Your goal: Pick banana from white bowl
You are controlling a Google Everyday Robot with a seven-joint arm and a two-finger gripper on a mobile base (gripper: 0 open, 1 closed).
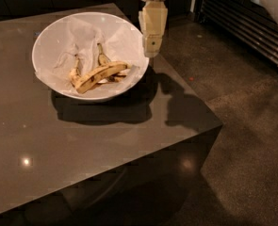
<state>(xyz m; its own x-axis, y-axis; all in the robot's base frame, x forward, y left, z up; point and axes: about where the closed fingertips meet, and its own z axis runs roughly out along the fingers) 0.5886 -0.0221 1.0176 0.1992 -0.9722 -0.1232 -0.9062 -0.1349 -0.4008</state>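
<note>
Well, the white bowl (48,40) holds the banana (101,74); the pincer (151,52), state unclear, hangs beside its rim.

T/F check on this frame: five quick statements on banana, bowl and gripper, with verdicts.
1. The banana lies inside the white bowl. True.
2. The gripper holds the banana. False: it hangs at the bowl's right rim, apart from the banana.
3. The bowl is lined with crumpled white paper. True.
4. The bowl stands on the floor. False: it stands on the dark table.
5. The bowl holds only one banana. False: shorter bananas lie beside it.
</note>
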